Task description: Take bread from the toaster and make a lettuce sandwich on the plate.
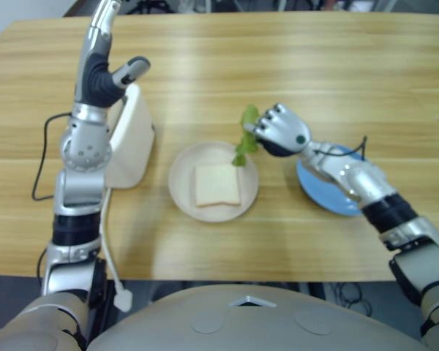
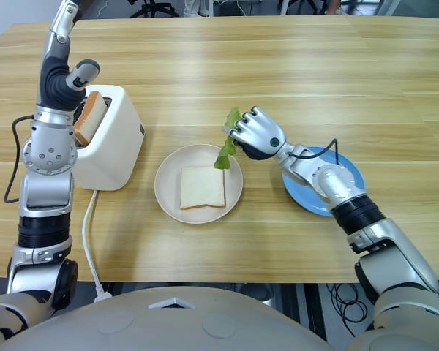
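R hand clenched on lettuce, leaf dangles over plate far-right rim | bread slice flat mid-plate, lies left & nearer me | L hand up at toaster, grip: open, empty

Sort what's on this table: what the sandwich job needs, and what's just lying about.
Job: white boxy toaster; bread slice standing in its slot; round cream plate; square white bread slice on it; green lettuce leaf pinched in the right robot hand.
Lying about: round blue plate beneath the right arm; toaster's white power cord.
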`<action>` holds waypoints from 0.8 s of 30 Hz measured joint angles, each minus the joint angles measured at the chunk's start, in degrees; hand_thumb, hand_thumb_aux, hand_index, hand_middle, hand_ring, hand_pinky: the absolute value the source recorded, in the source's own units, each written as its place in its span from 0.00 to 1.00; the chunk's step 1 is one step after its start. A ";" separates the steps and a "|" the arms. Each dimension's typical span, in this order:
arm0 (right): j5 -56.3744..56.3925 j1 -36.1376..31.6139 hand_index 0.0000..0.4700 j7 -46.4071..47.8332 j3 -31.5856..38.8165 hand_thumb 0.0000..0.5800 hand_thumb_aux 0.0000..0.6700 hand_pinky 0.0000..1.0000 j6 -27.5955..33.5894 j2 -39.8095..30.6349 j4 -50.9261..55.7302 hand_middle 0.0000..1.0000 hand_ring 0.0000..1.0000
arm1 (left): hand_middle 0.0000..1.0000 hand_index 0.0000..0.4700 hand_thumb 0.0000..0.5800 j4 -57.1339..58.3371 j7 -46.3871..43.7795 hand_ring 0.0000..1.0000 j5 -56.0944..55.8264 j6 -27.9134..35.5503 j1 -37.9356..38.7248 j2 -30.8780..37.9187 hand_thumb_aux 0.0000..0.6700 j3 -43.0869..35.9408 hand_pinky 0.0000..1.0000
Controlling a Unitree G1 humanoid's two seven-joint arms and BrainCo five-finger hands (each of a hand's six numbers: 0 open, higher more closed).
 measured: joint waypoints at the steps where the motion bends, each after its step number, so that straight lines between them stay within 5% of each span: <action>1: 0.00 -0.44 0.98 0.00 0.54 1.00 1.00 1.00 -0.23 0.99 0.15 1.00 1.00 | 0.00 0.00 0.00 0.23 0.05 0.00 0.03 -0.13 -0.02 0.00 0.00 -0.01 0.00; 24: 1.59 -1.79 0.98 0.49 2.73 1.00 1.00 1.00 -2.14 7.63 1.19 1.00 1.00 | 0.00 0.00 0.00 2.70 1.07 0.00 0.86 -0.95 -1.55 -0.48 0.00 -1.14 0.00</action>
